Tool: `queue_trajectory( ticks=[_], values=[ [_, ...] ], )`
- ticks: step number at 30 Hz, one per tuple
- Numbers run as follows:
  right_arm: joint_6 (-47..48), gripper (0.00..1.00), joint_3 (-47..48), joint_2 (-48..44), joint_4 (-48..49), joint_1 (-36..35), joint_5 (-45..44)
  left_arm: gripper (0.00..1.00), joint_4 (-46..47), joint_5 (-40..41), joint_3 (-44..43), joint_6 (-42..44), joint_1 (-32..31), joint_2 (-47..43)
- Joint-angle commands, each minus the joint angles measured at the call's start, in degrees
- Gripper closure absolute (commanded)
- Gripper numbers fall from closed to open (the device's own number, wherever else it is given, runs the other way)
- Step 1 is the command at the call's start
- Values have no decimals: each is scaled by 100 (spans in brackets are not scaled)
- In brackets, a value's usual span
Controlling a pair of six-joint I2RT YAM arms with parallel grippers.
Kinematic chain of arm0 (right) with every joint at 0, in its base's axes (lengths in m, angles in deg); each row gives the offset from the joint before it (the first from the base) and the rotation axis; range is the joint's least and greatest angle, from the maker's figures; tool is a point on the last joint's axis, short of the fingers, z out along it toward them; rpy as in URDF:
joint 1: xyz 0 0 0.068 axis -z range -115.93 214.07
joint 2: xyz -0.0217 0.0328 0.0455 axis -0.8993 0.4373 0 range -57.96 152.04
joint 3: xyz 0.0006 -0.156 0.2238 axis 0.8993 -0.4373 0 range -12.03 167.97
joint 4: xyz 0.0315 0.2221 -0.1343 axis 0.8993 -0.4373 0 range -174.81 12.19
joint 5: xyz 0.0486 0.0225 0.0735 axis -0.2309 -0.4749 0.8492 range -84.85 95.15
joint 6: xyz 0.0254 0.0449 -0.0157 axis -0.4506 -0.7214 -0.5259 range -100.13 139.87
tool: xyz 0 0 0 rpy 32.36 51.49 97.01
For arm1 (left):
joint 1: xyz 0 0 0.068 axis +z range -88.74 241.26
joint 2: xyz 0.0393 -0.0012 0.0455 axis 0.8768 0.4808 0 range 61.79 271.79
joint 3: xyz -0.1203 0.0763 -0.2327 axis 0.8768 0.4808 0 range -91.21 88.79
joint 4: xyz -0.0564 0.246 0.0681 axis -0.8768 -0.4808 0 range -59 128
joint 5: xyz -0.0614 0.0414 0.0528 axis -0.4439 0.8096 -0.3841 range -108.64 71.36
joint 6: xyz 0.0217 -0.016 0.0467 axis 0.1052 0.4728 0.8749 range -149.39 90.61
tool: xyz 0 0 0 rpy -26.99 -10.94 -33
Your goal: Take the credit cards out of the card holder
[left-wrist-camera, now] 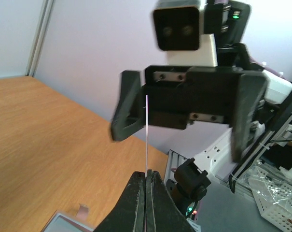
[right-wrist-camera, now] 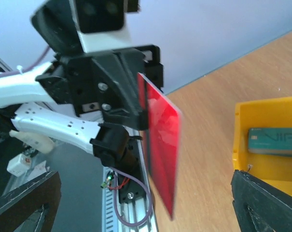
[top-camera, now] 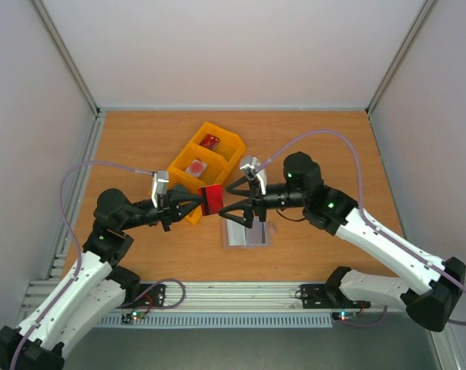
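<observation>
My left gripper [top-camera: 200, 202] is shut on a red card [top-camera: 212, 199] and holds it upright above the table. In the left wrist view the card [left-wrist-camera: 146, 135] shows edge-on, rising from the closed fingertips [left-wrist-camera: 153, 181]. My right gripper [top-camera: 231, 202] is open and faces it, its jaws either side of the card's far edge without touching. The right wrist view shows the card [right-wrist-camera: 161, 145] in the left gripper [right-wrist-camera: 131, 101]. The card holder [top-camera: 248, 233] lies open on the table below, pale inside up. A teal card [right-wrist-camera: 273, 141] lies in the yellow tray.
The yellow three-compartment tray [top-camera: 226, 136] stands behind the grippers; it holds a dark red card [top-camera: 210, 141] and a whitish-pink card [top-camera: 196, 167]. Its near compartment is hidden under my left gripper. White walls bound the table on three sides.
</observation>
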Motion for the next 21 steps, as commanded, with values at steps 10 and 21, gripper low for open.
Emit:
queue_trajectory(
  ticks=[10,21],
  values=[
    [88,84,224,791,750,-134,853,100,468,-285,-149,195,-155,84],
    [385,99,113,315,93,75,-281,4,-1024,994,-417,210,-154,40]
  ],
)
